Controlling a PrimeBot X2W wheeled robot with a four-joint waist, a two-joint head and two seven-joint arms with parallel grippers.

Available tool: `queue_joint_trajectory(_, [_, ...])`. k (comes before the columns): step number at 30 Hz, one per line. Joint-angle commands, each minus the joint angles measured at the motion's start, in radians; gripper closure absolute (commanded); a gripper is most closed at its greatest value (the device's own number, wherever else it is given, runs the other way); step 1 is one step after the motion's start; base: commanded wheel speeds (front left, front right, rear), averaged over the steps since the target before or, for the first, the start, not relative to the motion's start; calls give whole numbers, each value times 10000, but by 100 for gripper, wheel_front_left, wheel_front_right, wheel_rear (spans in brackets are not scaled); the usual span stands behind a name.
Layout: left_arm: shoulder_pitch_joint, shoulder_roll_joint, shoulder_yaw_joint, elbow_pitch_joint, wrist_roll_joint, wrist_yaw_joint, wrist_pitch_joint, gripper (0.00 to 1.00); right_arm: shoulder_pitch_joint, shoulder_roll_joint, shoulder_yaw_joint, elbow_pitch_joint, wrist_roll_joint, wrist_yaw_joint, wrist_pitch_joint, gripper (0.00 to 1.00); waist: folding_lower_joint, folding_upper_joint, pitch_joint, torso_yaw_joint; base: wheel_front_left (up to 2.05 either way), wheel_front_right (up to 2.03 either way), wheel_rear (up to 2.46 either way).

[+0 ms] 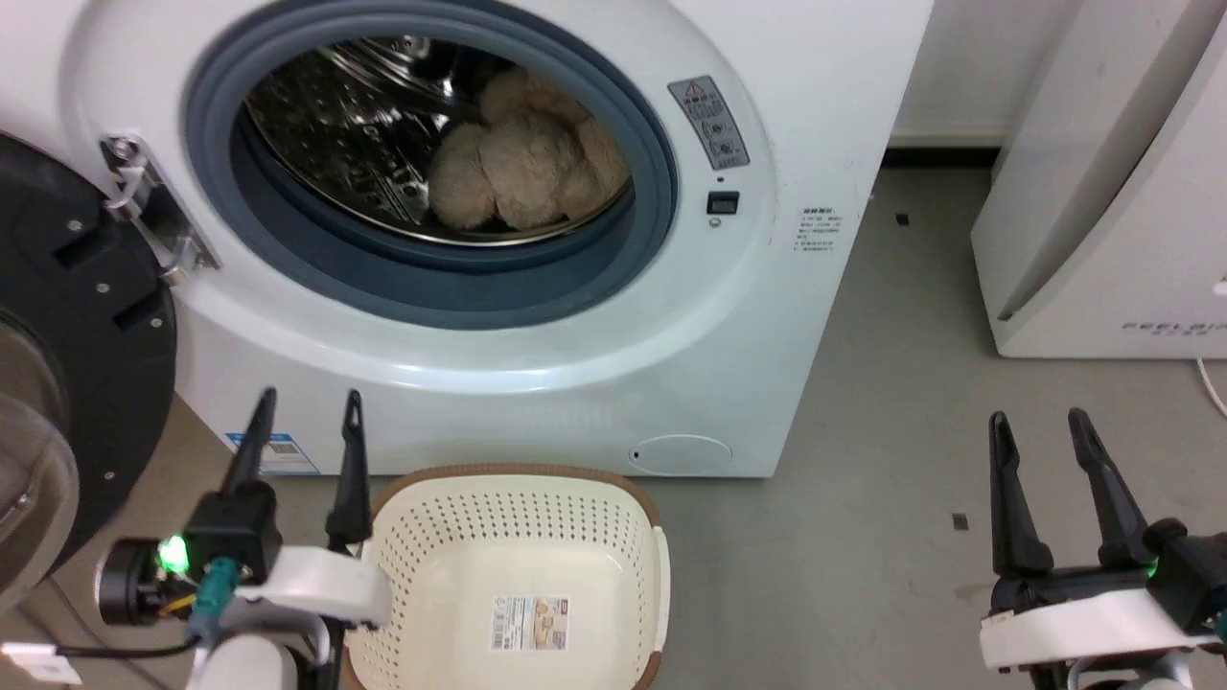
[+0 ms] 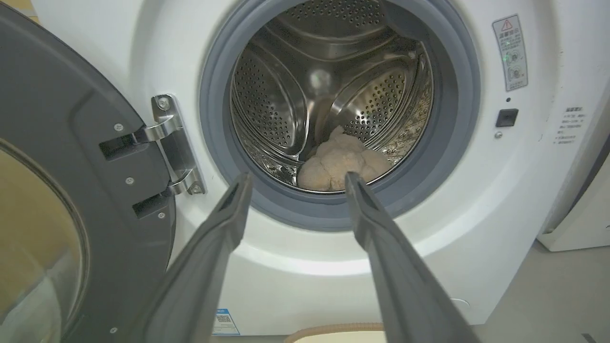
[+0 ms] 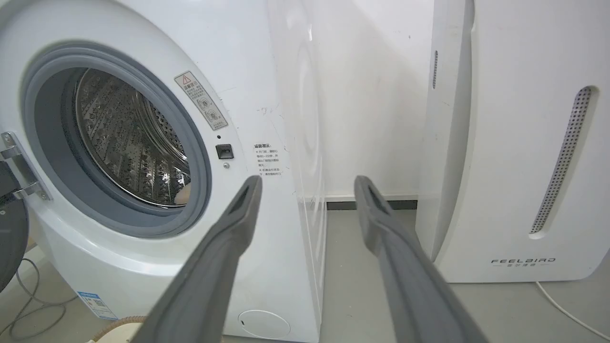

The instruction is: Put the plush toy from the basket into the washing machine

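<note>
Head view, with both wrist views. The plush toy lies inside the steel drum of the washing machine, in the upper centre of the frame, resting low in the drum just behind the grey gasket. The left wrist view shows the toy at the bottom of the drum, framed by the porthole. The black-rimmed door stands swung open at the left edge. The basket sits on the floor at lower centre, just in front of the machine, with only a paper label on its bottom. The left gripper is at lower left, beside the basket's rim, its two fingers spread apart and gripping nothing. The right gripper is at lower right, well apart from the basket, its fingers likewise spread and free. A white FEELBIRD appliance stands at the right edge.
</note>
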Motion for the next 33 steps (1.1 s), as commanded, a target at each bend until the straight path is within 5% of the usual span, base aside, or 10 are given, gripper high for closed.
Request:
queue_joint_trajectory(1, [166, -43, -38, -59, 52, -30, -44, 0, 148, -4, -15, 18, -30, -7, -44, 0, 2, -1, -170, 72, 0, 0, 0])
queue_joint_trajectory(16, [1167, -256, -391, -242, 91, -73, -44, 0, 579, -4, -232, 104, -20, -7, -44, 0, 2, -1, -623, 345, 0, 0, 0])
queue_joint_trajectory(17, [1085, -225, -384, -198, 92, -71, 3, 100, 485, 0, -224, 90, -20, 0, 1, 100, 2, -1, -622, 347, 0, 0, 0])
queue_joint_trajectory(33, [1146, -271, -382, -373, 115, -48, 306, 100, 473, -1, -128, 52, -197, 1, 296, 100, 2, -1, -679, 288, 0, 0, 0])
